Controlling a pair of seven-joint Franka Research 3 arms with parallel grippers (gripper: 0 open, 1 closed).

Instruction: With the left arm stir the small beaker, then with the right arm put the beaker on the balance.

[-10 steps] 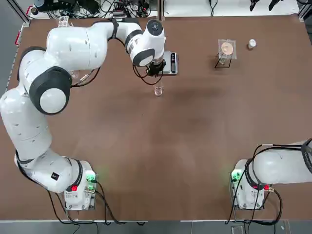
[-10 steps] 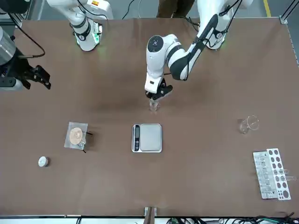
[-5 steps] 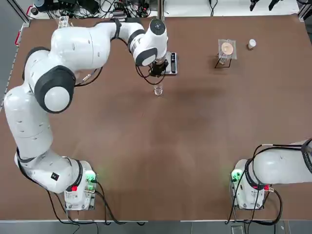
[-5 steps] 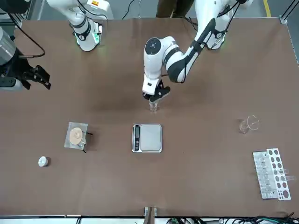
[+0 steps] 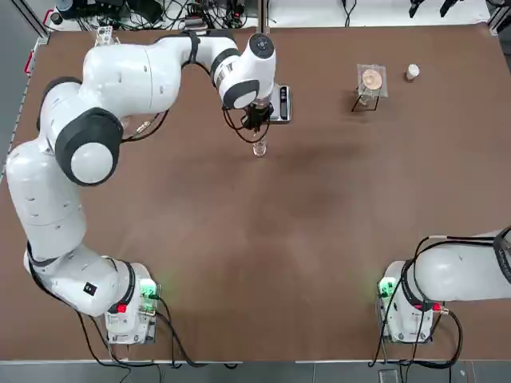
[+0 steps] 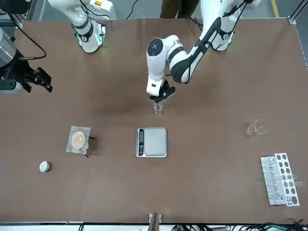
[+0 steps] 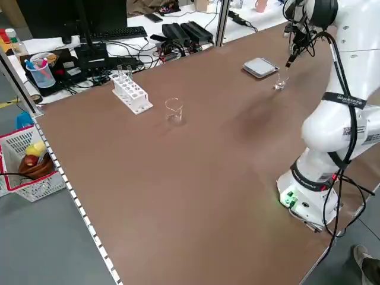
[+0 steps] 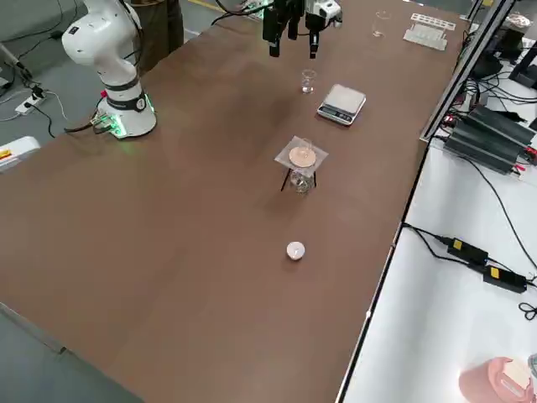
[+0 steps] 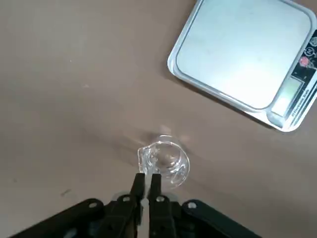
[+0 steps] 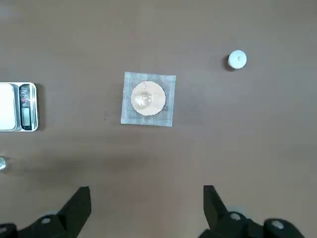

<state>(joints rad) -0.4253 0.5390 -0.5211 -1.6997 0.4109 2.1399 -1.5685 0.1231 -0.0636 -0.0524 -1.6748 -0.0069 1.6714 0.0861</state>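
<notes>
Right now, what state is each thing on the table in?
Left gripper: shut, over the small beaker.
Right gripper: open, raised, holding nothing.
Small beaker: upright on the table.
Scale: pan bare.
Larger glass: on the table, unheld.
Rack: holding glass tubes.

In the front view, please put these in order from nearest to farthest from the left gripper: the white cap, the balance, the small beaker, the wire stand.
From the left gripper:
1. Small beaker, just below it.
2. Balance, beyond the beaker, away from the robot.
3. Wire stand, to the robot's right.
4. White cap, farther right.
</notes>
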